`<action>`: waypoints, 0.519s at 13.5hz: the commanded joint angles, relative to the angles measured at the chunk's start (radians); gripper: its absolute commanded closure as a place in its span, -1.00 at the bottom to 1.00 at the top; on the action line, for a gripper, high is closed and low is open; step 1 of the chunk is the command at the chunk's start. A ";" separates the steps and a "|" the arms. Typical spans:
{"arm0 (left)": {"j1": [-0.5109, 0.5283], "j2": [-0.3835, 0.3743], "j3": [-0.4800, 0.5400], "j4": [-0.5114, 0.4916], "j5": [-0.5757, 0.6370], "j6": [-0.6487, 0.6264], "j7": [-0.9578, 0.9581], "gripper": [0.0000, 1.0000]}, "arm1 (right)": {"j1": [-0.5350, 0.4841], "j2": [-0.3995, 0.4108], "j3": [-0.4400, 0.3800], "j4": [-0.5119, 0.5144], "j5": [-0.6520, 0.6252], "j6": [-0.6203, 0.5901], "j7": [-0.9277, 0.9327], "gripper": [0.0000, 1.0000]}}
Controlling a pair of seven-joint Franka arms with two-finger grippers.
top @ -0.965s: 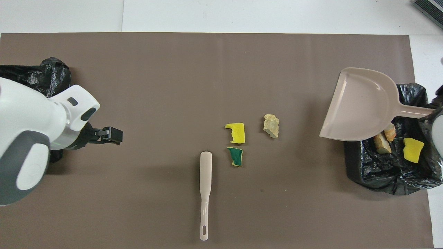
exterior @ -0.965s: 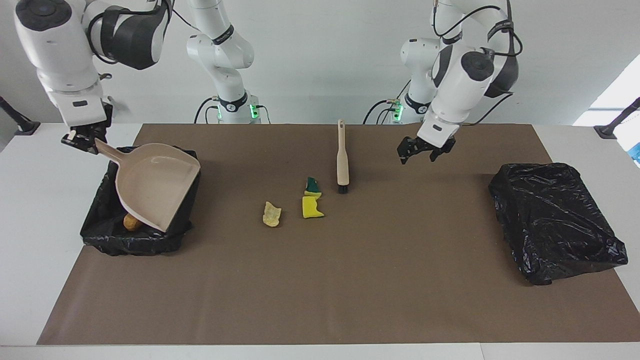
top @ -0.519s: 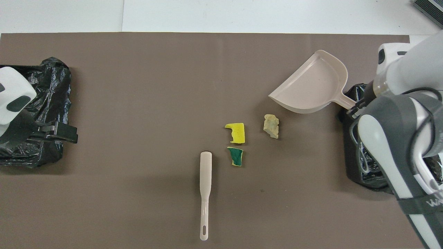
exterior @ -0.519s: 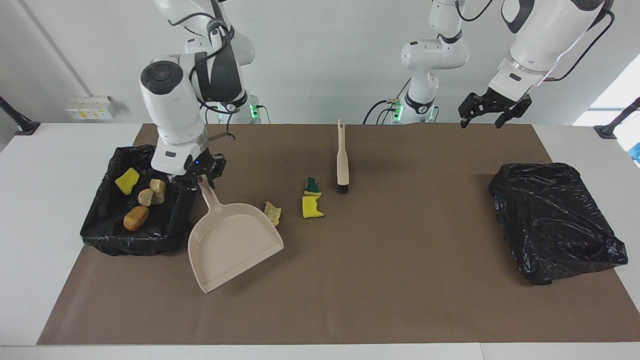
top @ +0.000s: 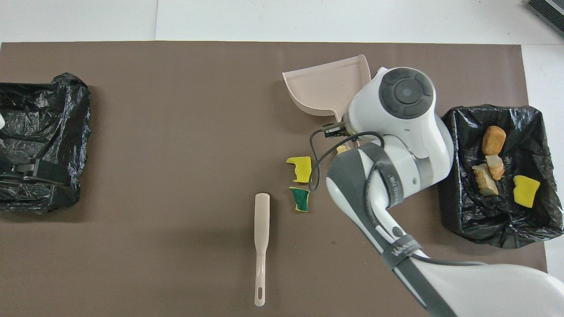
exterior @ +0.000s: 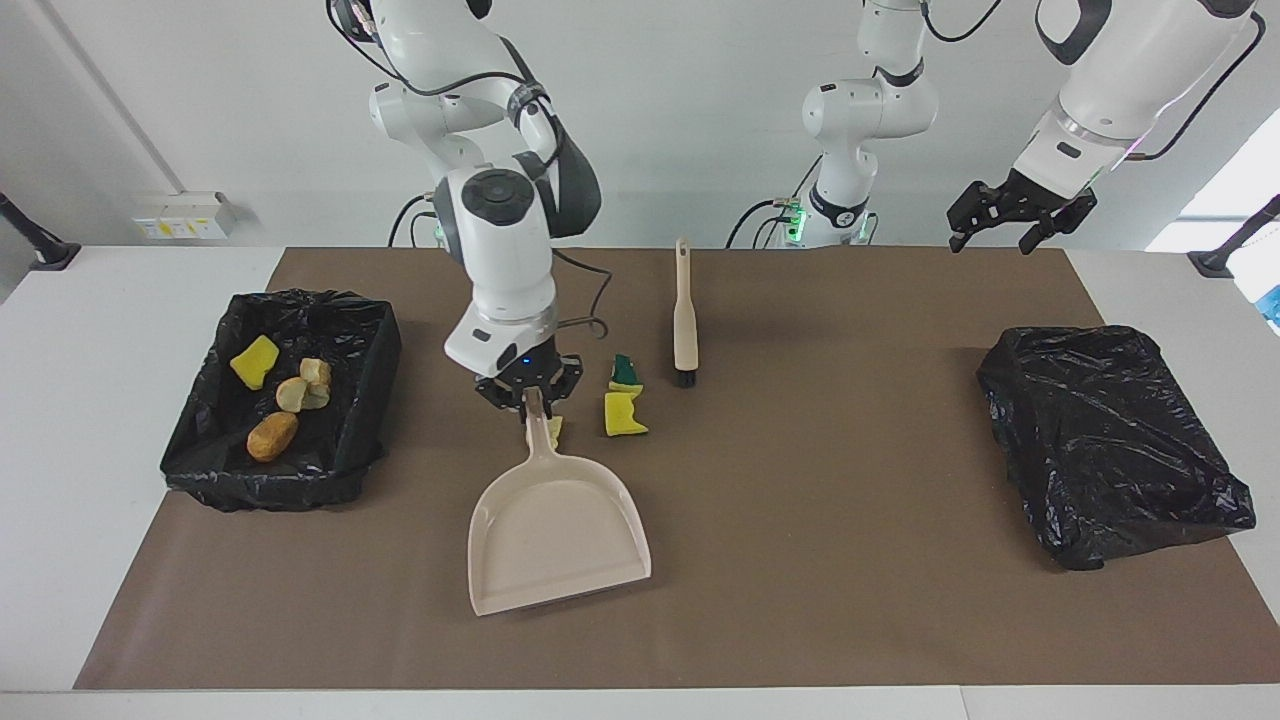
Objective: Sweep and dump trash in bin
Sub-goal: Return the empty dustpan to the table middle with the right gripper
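Right tool (exterior: 527, 392) pinches dustpan (exterior: 556, 535) handle; pan held above worktop (exterior: 800, 560), farther from robots than sponge scraps (exterior: 624, 412), ready for sweeping. Left tool (exterior: 1020, 217) waits raised, fingers spread.

Bright, even indoor light fills both views, and focus is sharp throughout. Soft shadows lie under things; the black bin liner (exterior: 1110, 440) glints.

- Table (exterior: 60, 420) is carrying a brown mat (exterior: 800, 600).
- Lying on the mat: brush (exterior: 685, 315) at centre, yellow scraps (exterior: 625, 412) at its 8 o'clock, two black-lined bins (exterior: 340, 470) (exterior: 1110, 430).
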 commanded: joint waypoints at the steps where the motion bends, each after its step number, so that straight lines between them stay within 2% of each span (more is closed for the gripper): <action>1: 0.008 -0.018 -0.007 -0.021 0.005 0.014 0.015 -1.00 | 0.087 0.098 -0.008 0.089 -0.003 0.039 0.169 1.00; 5: 0.006 -0.018 -0.007 -0.021 0.005 0.015 0.015 -1.00 | 0.165 0.233 -0.013 0.210 -0.048 0.094 0.403 1.00; 7: 0.006 -0.018 -0.008 -0.021 0.005 0.015 0.017 -1.00 | 0.167 0.233 -0.008 0.209 -0.047 0.094 0.428 1.00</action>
